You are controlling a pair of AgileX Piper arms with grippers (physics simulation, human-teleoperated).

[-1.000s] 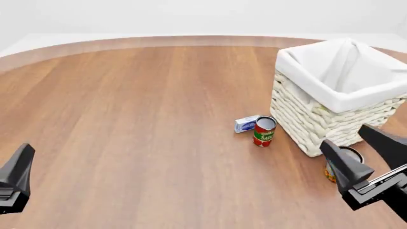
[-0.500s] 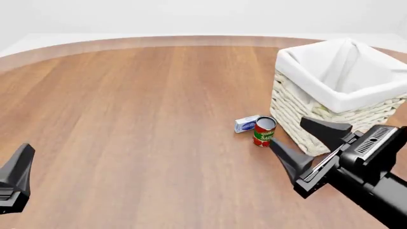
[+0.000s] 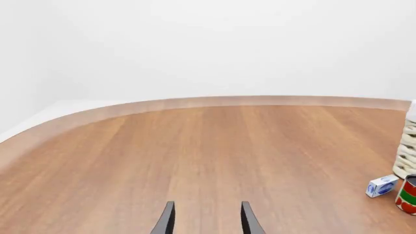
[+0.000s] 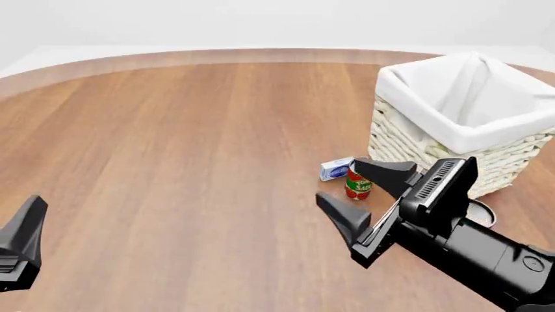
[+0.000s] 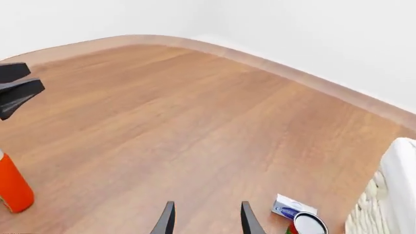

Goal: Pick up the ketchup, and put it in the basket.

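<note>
The right arm enters from the lower right of the front view, its claw (image 4: 366,195) near the frame's centre-right, fingers spread wide apart and holding nothing. The left claw (image 4: 22,250) sits at the lower left edge, only partly visible; its wrist view shows parted fingertips (image 3: 166,222).

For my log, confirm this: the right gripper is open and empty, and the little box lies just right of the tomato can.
One thing is wrong: the side. In the front view the box lies just left of the tomato can, not right of it. The rest stands: the right gripper is open and empty.
</note>
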